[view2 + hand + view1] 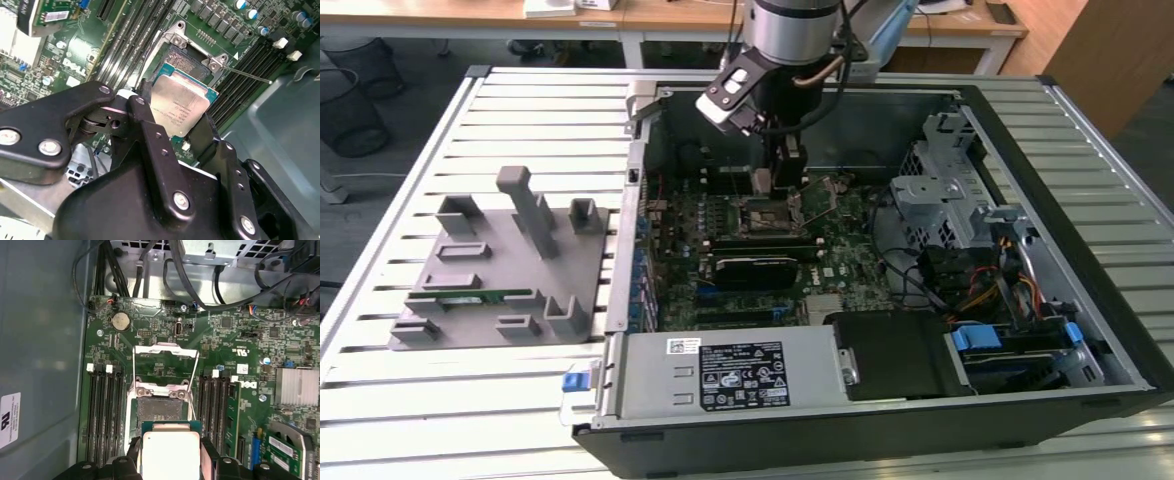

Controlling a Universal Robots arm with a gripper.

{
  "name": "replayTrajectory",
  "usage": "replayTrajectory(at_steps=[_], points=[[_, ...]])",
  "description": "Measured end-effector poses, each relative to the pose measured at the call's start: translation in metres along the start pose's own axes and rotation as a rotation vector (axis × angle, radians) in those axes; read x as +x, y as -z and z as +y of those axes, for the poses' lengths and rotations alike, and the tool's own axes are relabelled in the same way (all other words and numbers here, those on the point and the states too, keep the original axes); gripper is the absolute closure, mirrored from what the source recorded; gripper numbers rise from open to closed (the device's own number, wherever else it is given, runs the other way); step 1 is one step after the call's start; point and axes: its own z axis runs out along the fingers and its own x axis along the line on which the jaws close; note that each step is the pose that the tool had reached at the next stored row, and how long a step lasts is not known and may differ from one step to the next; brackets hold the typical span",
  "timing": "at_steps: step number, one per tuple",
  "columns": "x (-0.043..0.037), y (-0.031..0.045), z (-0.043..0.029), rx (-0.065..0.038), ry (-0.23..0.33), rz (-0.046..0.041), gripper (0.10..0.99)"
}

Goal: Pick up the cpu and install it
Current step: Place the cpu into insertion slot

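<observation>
Slatted metal table (pixel 400 420), open PC case (pixel 854 445) lying on it, grey fixture (pixel 494 270) at the exterior view's left. Gripper (pixel 778 185) sits inside the case, upper centre of the exterior view, over the motherboard (pixel 854 270). Fingers (pixel 150 130) clenched on the cpu (pixel 181 102), one on each side edge, silver top up. Cpu hangs at the edge of the open socket (pixel 159 410), load plate (pixel 165 351) flipped up; touching or not, can't tell
</observation>
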Motion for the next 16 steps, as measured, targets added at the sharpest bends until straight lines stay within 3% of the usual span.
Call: replayTrajectory(at_steps=[8, 16], points=[[0.0029, -0.0080, 0.0010, 0.000, 0.000, 0.0001, 0.545], [0.0034, -0.0210, 0.0009, 0.000, -0.002, 0.0009, 0.545]])
